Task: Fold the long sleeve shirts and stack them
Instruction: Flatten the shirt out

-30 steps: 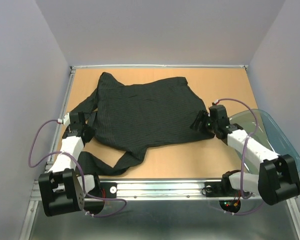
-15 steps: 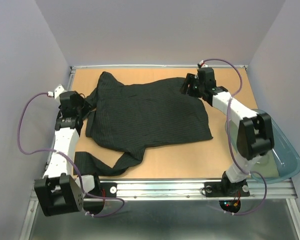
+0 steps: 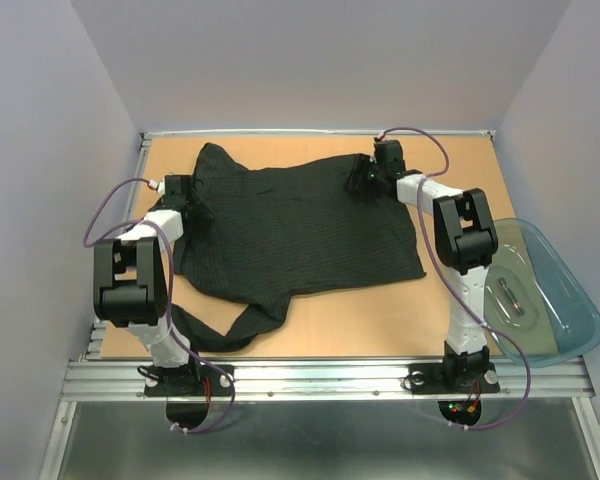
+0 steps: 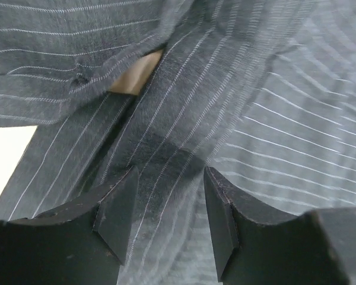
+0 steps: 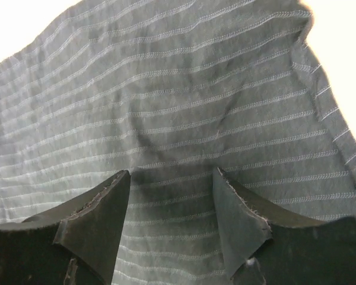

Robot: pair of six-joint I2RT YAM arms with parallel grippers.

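From above, you see the black pinstriped shirt (image 3: 300,230) lying loosely spread over the middle of the wooden table (image 3: 380,310). One long sleeve (image 3: 220,335) trails toward the near left corner. Your left gripper (image 3: 192,200) is down at the shirt's left edge. Your right gripper (image 3: 363,176) is at its far right corner. A translucent blue-green tub (image 3: 570,300) sits off the table's right side, just beside the right arm.

Through the left wrist camera, the left gripper (image 4: 169,184) has its jaws standing apart. Both dark fingers (image 4: 115,219) frame a raised fold of the shirt (image 4: 285,119) that runs up between them. The cloth fills nearly the whole view in overlapping layers. Slivers of bare table (image 4: 136,74) show through a gap in the folds and at the left edge. You cannot tell whether the fingertips touch the cloth.

Through the right wrist camera, the right gripper (image 5: 171,178) is likewise parted, nothing pinched. Its fingers (image 5: 92,225) hover over or rest on a flat stretch of the shirt (image 5: 196,89), with a slight pucker of cloth between the tips. The shirt's edge runs down the right side, with pale table (image 5: 344,35) beyond it.
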